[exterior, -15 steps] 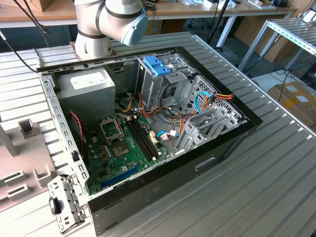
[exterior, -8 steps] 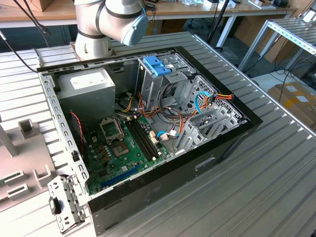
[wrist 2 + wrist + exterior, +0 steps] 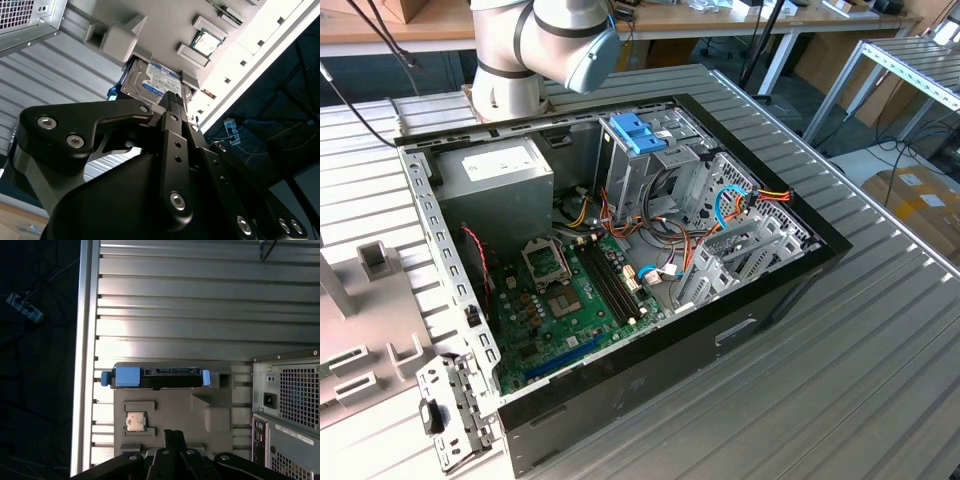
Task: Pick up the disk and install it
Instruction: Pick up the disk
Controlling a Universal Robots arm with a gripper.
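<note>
Second wrist view: the black two-finger gripper (image 3: 175,96) has its fingers pressed together and grasps nothing. The disk (image 3: 150,82), a dark silvery rectangular drive with a blue-and-white label and bright blue plastic rails, sits in a recess at the edge of a flat grey plastic fixture plate (image 3: 120,40).

First wrist view: the disk (image 3: 160,377) shows edge-on along the fixture plate's (image 3: 200,400) far edge, with a blue end tab at each end. The gripper's (image 3: 174,434) tips are over the plate and apart from the disk. A small square silver processor chip (image 3: 135,421) lies in a pocket of the plate, to the left of the tips. The plate rests on a ribbed aluminium table (image 3: 200,315), beside the perforated rear panel of a computer case (image 3: 290,390).

Exterior view: the open black computer case (image 3: 650,370) lies on the table (image 3: 860,380), with its green motherboard (image 3: 570,310) exposed. The grey-and-blue robot arm (image 3: 550,40) stands behind it.
</note>
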